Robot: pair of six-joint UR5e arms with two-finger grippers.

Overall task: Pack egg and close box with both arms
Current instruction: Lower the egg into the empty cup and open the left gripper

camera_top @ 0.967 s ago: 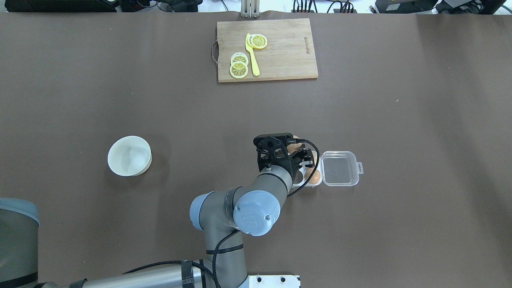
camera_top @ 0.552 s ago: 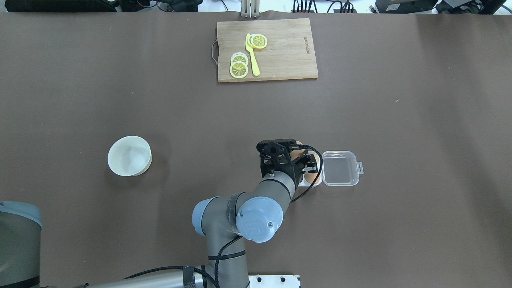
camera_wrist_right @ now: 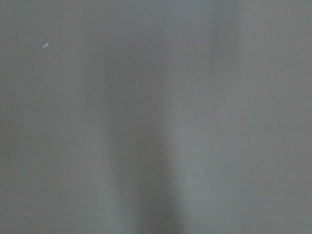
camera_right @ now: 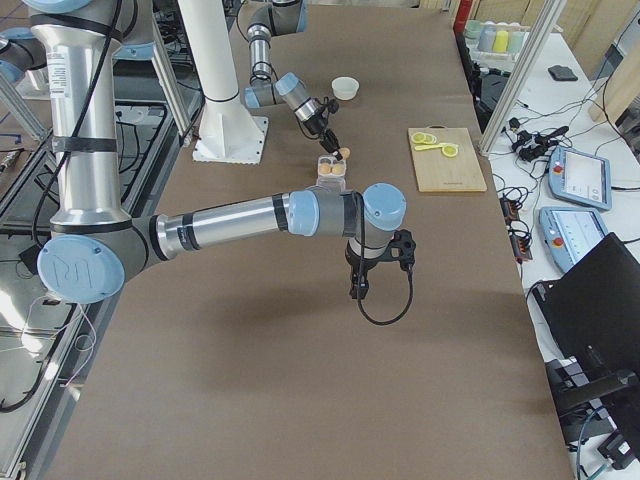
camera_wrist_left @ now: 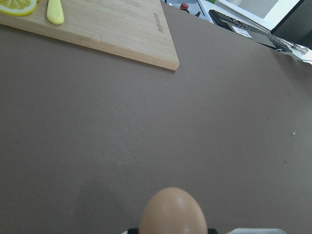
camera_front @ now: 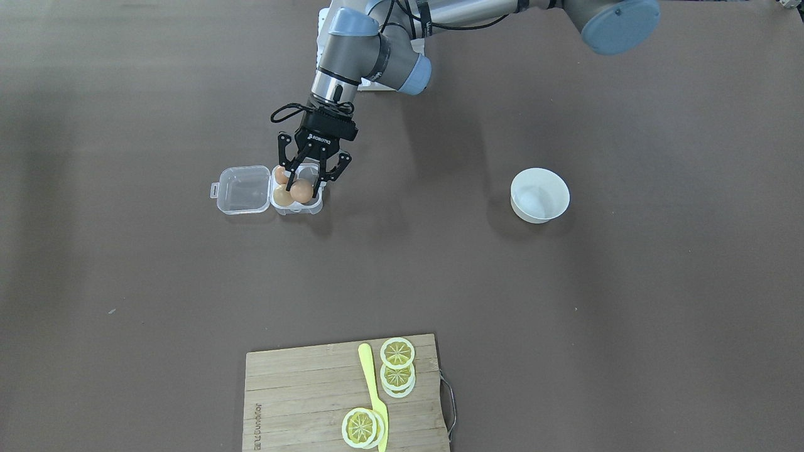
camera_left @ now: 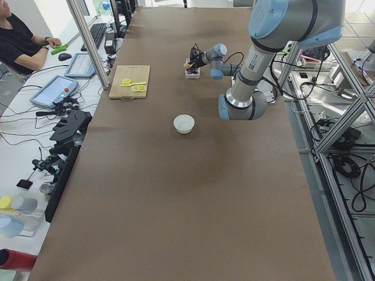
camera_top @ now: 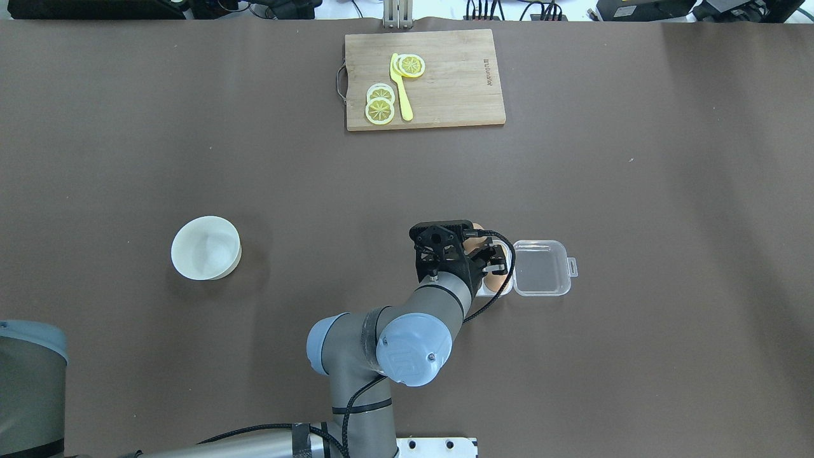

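The table (camera_top: 636,318) carries everything. The left arm (camera_top: 381,343) reaches across it to the box, while the right arm (camera_right: 230,220) hangs over bare table, well apart from the work. At the far edge lies the board (camera_top: 445,76) with lemon slices, and the bowl (camera_top: 205,247) stands off to the left, neither in our way.

The box (camera_front: 300,209) sits with its lid (camera_front: 242,189) laid flat beside the cups. The left gripper (camera_front: 304,187) stands over the cups, its fingers pinched on the egg (camera_wrist_left: 173,212), as far as the front view shows. The right gripper (camera_right: 362,285) points down at the table – it is spread wide. A second egg (camera_front: 282,197) and a third egg (camera_front: 281,175) fill the two cups next to the lid. Ours is at a cup on the side away from the lid. We cannot make out whether it is seated.

We judge the step to be setting the egg down. To do it well, we lower straight and slowly until the cup takes the weight, keeping the inner finger off the second egg. We then part the fingers only a little and lift vertically – a sideways pull could tip the light box. The lid waits for both arms.
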